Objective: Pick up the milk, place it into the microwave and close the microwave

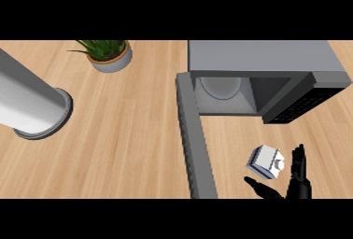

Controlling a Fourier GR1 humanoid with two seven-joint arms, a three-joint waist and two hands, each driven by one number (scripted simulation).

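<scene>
Right hand (293, 179) sits at the bottom edge, fingers straight and spread, holding nothing, with the milk (267, 161) between thumb and fingers. Microwave (265, 77) stands behind on the desk (124, 140), door (195, 140) wide open.

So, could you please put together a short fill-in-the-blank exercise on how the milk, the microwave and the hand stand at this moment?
1. The microwave's door stands ____.
2. The milk carton rests on the ____, in front of the microwave.
3. The right hand is beside the carton with its fingers ____.
4. In the far left corner stands a potted ____.

Missing words: open; counter; straight; plant
</scene>
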